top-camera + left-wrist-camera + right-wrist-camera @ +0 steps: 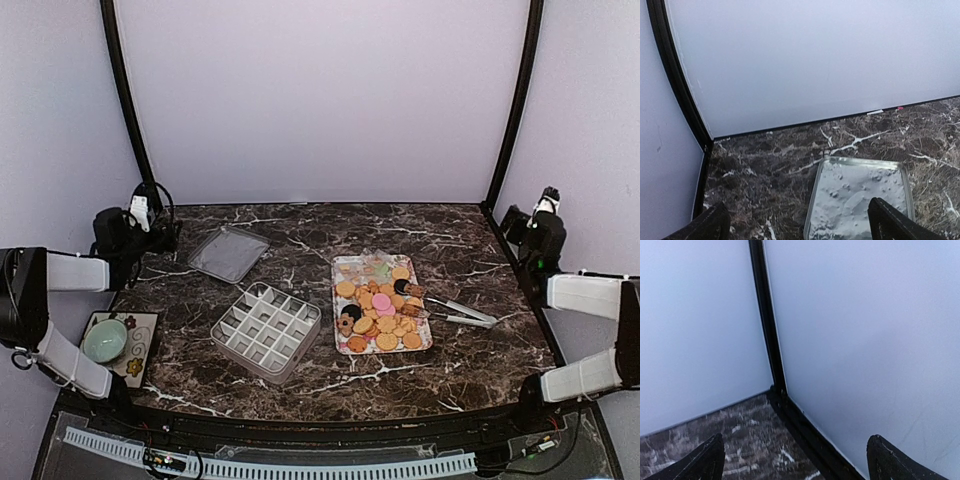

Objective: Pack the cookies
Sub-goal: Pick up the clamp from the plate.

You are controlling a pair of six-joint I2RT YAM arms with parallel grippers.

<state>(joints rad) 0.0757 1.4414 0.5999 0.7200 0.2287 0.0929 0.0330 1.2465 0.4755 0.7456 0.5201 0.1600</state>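
Dark brown white-veined marble surface [460, 250], holding the following. Item: the cookies [380, 318], many small biscuits, mostly round and golden-orange, with a pink round [381, 298], black sandwich rounds [351, 314] and brown oblong pieces [413, 292], all heaped on a rectangular flower-patterned tray [358, 265] right of centre. Item: metal tongs [460, 312], tips resting at the tray's right edge, handles lying on the marble to the right. Item: clear plastic box divided into a grid of square compartments [266, 330], just left of the tray, set at an angle. Item: flat clear plastic lid [228, 253], behind the box toward the far left, apart from it. Item: pale green bowl [105, 340] on a flowered square mat [140, 345], near left corner. Left pincer [801, 225]: fingers spread wide, pinching nothing, raised at the far left, the lid below it. Right pincer [797, 460]: fingers spread wide, pinching nothing, facing the far right corner, well apart from the cookies.
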